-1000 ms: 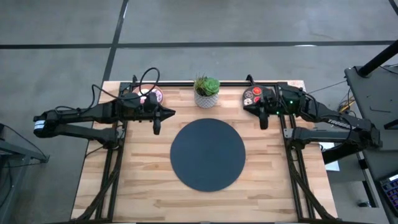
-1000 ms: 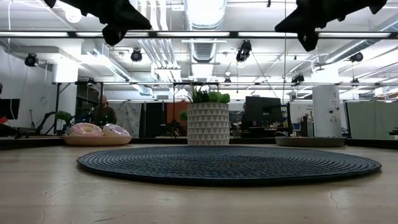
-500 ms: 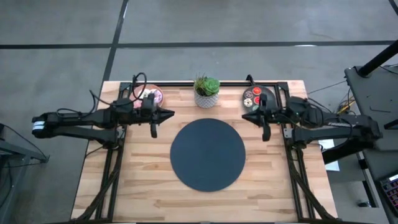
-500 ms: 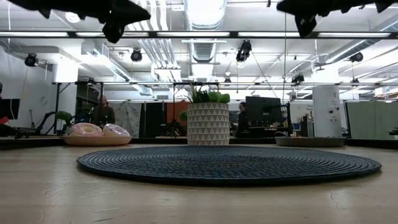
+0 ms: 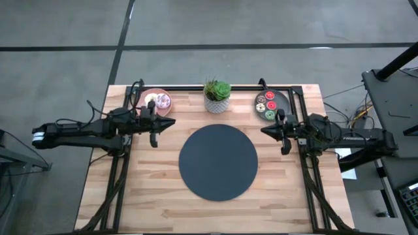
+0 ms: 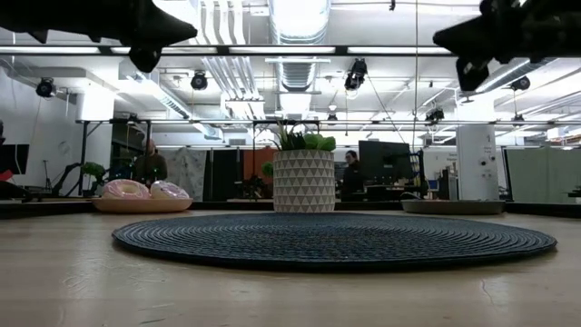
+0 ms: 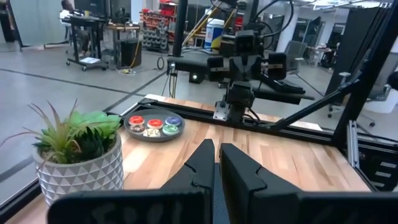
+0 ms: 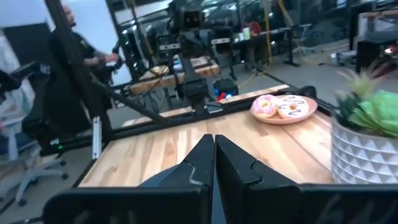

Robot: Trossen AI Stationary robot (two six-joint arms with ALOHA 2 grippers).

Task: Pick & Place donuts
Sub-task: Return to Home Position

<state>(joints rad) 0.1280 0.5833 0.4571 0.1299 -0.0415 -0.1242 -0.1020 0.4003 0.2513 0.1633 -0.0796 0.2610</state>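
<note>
Reaches in from the left edge of the counter (image 5: 150, 196) with the left arm (image 5: 78, 130), laid out low and nearly straight, forearm and wrist in one level line aimed toward the middle. Ends in the left pincer (image 5: 166, 123), hanging in the air over bare wood, just on the near side of the pink plate (image 5: 157, 111) and short of the rim of the dark disc (image 5: 219, 163). Closed on nothing: in the left wrist view, fingers (image 7: 200, 165) pressed side by side with only a hairline between them.

Answers from the opposite edge with the right arm (image 5: 353, 136), also stretched level and pointing inward. Carries the right pincer (image 5: 268, 130) over bare wood, near the grey plate (image 5: 283, 103) on its near side and apart from the disc's rim. Likewise clamped together and empty, fingers (image 8: 198, 162) meeting at their tips.

From counter height, shows both pincers at the very top of the low view, well clear of the surface, tips turned toward each other, with the potted plant (image 5: 217, 96) standing between them at the far edge.

Keeps the large donuts (image 8: 265, 106) on the pink plate at the far left: a pink-frosted one and a white one with dark stripes, lying side by side. Keeps the small donuts (image 7: 155, 122) on the grey plate at the far right, packed close together, with red, blue, green and cream among them
</note>
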